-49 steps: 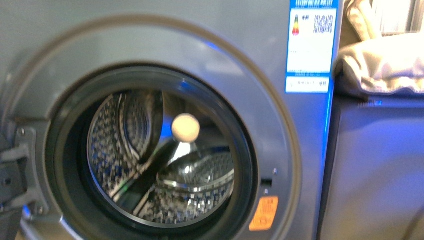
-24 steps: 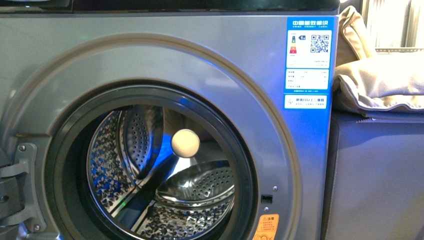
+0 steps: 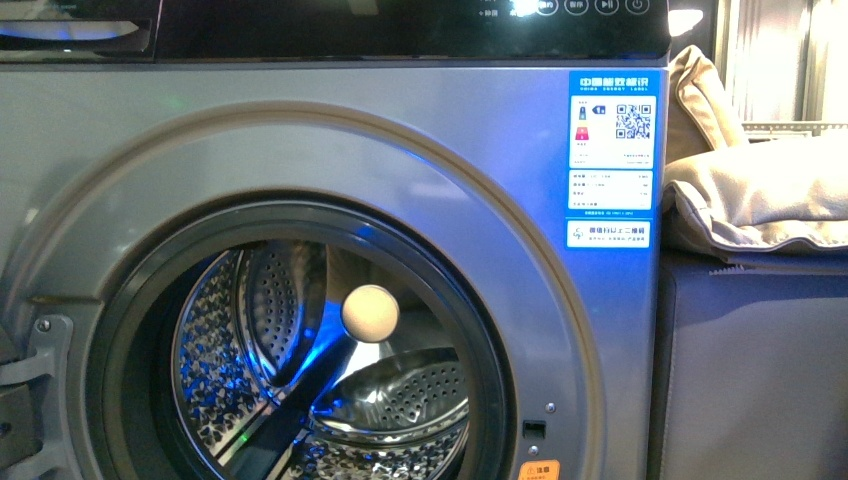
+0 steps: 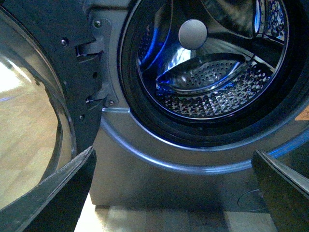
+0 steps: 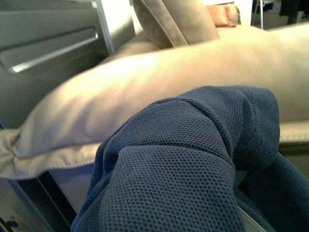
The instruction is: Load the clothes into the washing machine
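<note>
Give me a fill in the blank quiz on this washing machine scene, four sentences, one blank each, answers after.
1. The glass porthole door of the silver-grey front-loading washing machine stands ____.
2. Its perforated steel drum is ____ of laundry.
3. In the front view, the blue energy label sits toward the machine's ____ edge.
4. The dark blue creased garment shows only in the ____ wrist view.
Answers: open; empty; right; right.

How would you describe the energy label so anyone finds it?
Find the big silver-grey washing machine. At its front's upper right, under the black control panel, sits the energy label: a tall blue-and-white sticker with a QR code, unlike the small orange sticker below.
</note>
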